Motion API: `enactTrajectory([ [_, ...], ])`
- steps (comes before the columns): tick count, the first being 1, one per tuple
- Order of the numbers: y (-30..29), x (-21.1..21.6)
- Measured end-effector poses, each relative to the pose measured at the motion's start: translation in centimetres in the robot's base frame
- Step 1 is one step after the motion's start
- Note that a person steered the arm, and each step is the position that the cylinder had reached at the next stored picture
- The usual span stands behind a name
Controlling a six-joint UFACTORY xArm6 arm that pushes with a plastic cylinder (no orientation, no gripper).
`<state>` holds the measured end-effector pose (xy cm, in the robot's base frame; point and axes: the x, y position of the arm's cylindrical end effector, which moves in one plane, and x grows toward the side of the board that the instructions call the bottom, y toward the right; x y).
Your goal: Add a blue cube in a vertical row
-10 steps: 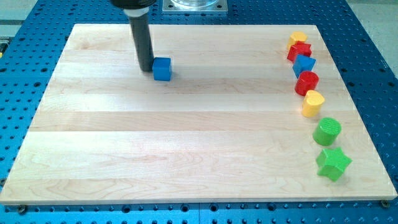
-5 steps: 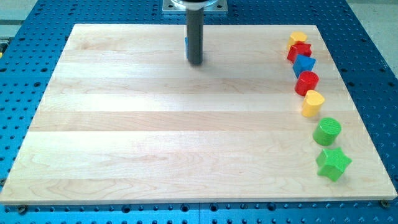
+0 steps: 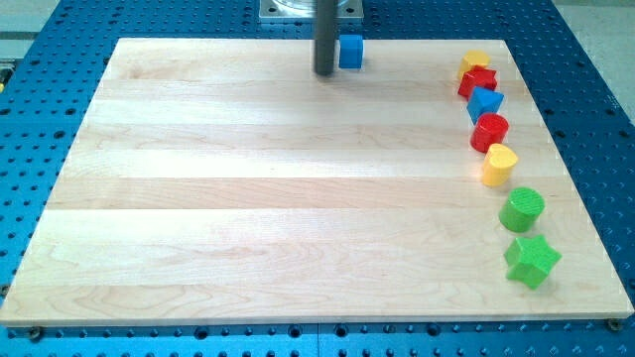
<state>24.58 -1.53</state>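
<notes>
The blue cube [image 3: 350,52] sits near the top edge of the wooden board [image 3: 248,228], a little right of centre. My tip [image 3: 324,72] stands just left of the cube, touching or almost touching its left side. At the view's right a vertical row runs down the board: a yellow block [image 3: 475,61], a red star [image 3: 477,81], a blue block [image 3: 485,102], a red cylinder [image 3: 489,132], a yellow heart [image 3: 499,164], a green cylinder [image 3: 521,209] and a green star [image 3: 531,260].
A metal mount [image 3: 288,10] sits at the view's top behind the board. A blue perforated table [image 3: 30,149] surrounds the board on all sides.
My tip has swept from the upper left toward the top centre, pushing the blue cube up and to the right. The row on the right has not moved.
</notes>
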Motion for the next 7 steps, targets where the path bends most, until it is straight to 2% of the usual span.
enactTrajectory([
  [1, 0.9, -2.7],
  [3, 12.8, -2.8],
  [4, 9.3, -3.4],
  [7, 10.6, -1.5],
])
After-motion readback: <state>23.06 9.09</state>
